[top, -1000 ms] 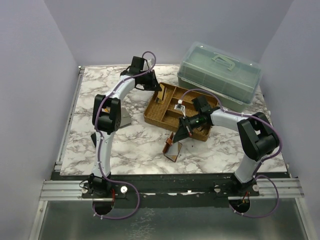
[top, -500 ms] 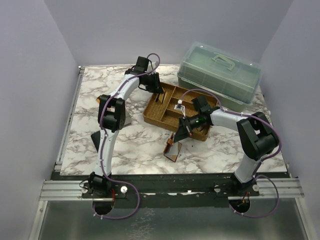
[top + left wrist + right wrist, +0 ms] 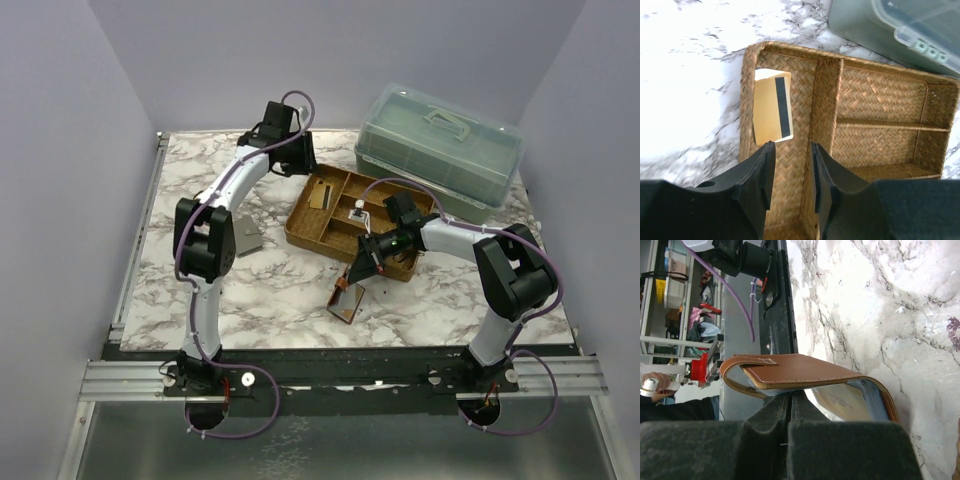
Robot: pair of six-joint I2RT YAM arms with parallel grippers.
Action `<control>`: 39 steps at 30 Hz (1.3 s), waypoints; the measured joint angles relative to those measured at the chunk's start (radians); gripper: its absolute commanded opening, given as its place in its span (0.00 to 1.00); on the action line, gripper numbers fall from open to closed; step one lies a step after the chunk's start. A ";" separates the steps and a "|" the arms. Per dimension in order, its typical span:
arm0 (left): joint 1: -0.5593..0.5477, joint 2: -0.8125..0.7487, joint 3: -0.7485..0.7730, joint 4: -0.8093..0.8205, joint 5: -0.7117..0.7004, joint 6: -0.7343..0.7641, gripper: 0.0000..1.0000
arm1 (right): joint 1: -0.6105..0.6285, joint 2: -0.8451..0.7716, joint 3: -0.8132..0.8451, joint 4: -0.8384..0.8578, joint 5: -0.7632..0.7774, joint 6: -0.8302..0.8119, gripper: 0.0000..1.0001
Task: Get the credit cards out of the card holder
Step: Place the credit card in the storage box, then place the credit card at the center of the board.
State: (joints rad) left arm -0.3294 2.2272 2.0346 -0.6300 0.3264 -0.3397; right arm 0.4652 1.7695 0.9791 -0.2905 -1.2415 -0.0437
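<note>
The white marble-patterned bench (image 3: 270, 290) carries a translucent green plastic lidded box (image 3: 440, 150) with a moulded handle, standing just behind a brown woven tray (image 3: 325, 228) divided into compartments.

The left gripper (image 3: 792, 150) hangs over the tray's long left compartment. Its black fingers are partly spread with only the weave showing between them, so it holds nothing. The right gripper (image 3: 790, 397) sits just off the tray's near side, fingers pressed together and pinching the lower edge of the brown leather card holder (image 3: 800, 372).

That holder is held half open above the bench in front of the tray (image 3: 347, 297). Its long axis lies roughly level in the right wrist view, and its stitched snap tab curls toward the bench's near edge (a light-blue inner face shows under the leather).

One gold credit card (image 3: 772, 110) lies flat in the tray's long left compartment, its long axis along the compartment. A black stripe runs lengthwise near its right edge. No writing on it can be read.
</note>
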 measured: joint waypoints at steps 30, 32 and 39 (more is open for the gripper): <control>0.092 -1.536 -1.505 0.575 0.141 -0.476 0.89 | 0.263 0.325 0.367 -0.164 0.280 0.019 0.52; 0.082 -1.563 -1.525 0.569 0.158 -0.502 0.89 | 0.294 0.338 0.386 -0.175 0.270 0.017 0.56; 0.066 -1.613 -1.542 0.545 0.194 -0.552 0.89 | 0.352 0.387 0.477 -0.218 0.203 -0.009 0.64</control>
State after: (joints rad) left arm -0.2634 0.6144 0.4927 -0.0849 0.5205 -0.8917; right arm 0.8173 2.1567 1.4559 -0.5087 -1.0389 -0.0528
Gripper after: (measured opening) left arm 0.891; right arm 0.617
